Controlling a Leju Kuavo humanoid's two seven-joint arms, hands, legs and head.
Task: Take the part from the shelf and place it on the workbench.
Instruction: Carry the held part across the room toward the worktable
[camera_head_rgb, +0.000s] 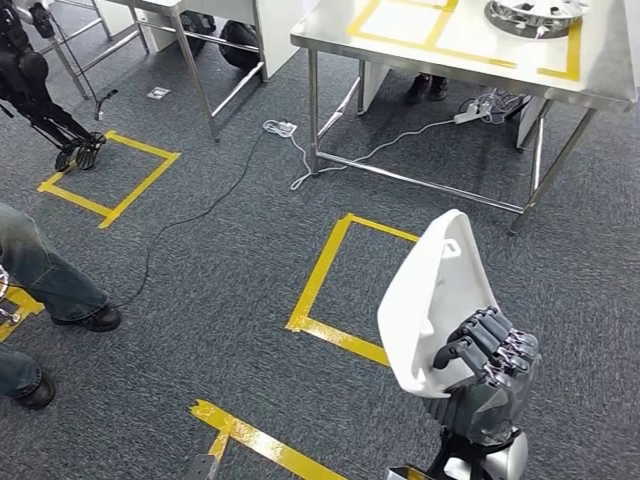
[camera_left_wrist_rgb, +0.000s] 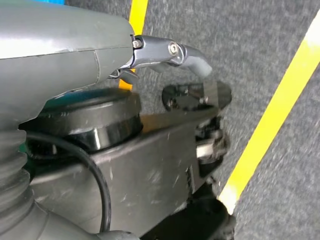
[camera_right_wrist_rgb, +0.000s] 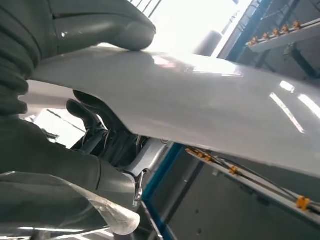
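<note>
The part (camera_head_rgb: 430, 300) is a white curved plastic shell, held upright low on the right in the head view. My right hand (camera_head_rgb: 487, 365) grips its lower edge, dark fingers wrapped over the front. In the right wrist view the shell (camera_right_wrist_rgb: 211, 105) runs across the picture, with the thumb (camera_right_wrist_rgb: 102, 25) on one face and the fingers (camera_right_wrist_rgb: 94, 115) under the other. The steel workbench (camera_head_rgb: 483, 45), marked with yellow tape, stands ahead at the upper right. My left hand (camera_left_wrist_rgb: 113, 45) hangs over the carpet with its fingers straight and nothing in it.
A round metal part (camera_head_rgb: 536, 15) lies on the workbench's far right. Cables (camera_head_rgb: 302, 150) and a power strip (camera_head_rgb: 483, 105) lie by its legs. A yellow tape square (camera_head_rgb: 332, 290) marks the carpet before it. A person's legs (camera_head_rgb: 45, 275) stand at the left.
</note>
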